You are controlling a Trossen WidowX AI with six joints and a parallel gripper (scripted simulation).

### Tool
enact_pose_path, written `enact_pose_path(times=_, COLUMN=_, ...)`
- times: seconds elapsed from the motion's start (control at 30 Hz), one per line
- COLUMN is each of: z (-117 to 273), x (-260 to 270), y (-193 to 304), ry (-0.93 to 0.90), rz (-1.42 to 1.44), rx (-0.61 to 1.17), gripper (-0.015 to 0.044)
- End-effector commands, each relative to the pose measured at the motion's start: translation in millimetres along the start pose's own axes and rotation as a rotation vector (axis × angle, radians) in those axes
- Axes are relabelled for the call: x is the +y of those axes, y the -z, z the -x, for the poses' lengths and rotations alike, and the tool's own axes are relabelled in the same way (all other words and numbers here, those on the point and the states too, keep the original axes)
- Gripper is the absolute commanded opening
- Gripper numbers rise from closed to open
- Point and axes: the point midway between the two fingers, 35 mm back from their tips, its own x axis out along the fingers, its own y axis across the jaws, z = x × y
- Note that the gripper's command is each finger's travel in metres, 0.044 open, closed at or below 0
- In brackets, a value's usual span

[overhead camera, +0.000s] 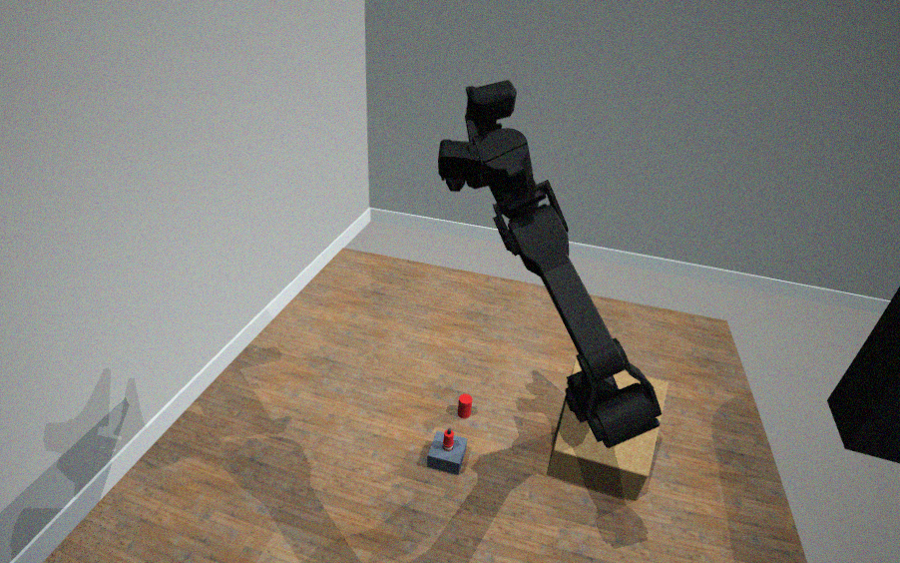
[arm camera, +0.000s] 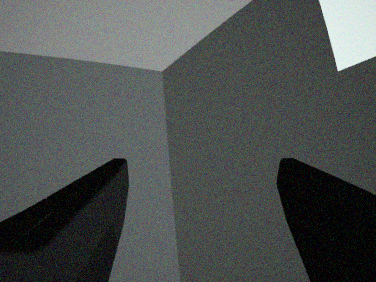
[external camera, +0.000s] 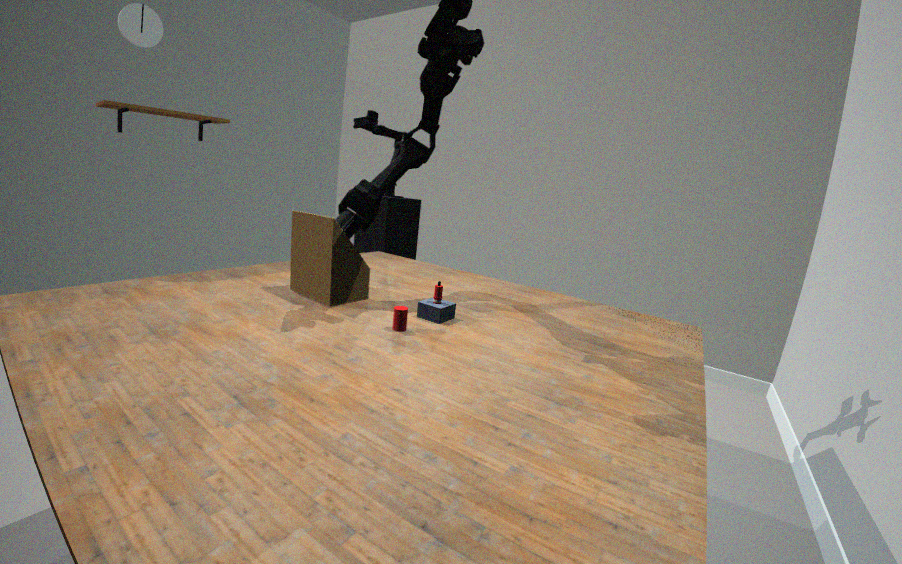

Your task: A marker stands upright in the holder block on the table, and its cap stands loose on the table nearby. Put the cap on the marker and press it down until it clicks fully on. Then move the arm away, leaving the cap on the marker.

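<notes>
Grey walls meet at a corner behind a wooden table. From the top view the black arm rises steeply from its tan pedestal, the gripper high above everything. The exterior view alone shows a wall shelf and a clock. Only the wrist view looks between the two dark fingers: they stand about half open with nothing but wall and ceiling between them. The red cap stands on the table just beside the grey holder block, apart from it, where the marker stands upright, uncapped.
</notes>
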Motion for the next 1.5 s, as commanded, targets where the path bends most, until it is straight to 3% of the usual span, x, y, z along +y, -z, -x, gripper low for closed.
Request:
enact_pose_path(times=0.0, z=-14, x=68, y=-17, ry=-0.212, rz=0.044, rx=-0.076, gripper=0.025)
enact_pose_path(times=0.27, z=-6, x=188, y=-48, ry=-0.593, rz=0.086, rx=-0.224, gripper=0.025)
enact_pose_path(times=0.6, z=26, x=277, y=-65, ry=-0.901, rz=0.122, rx=-0.345, gripper=0.025)
enact_pose_path(times=0.83, z=81, x=362, y=-76, ry=-1.24, rz=0.188, rx=-0.501, gripper=0.025)
enact_pose_path(times=1.2, z=223, x=452, y=-79, ry=-1.862, rz=0.174, rx=-0.774, gripper=0.025)
enact_pose_path(times=1.47, z=237, x=464, y=-82, ry=-1.896, rz=0.167, rx=-0.786, gripper=0.025)
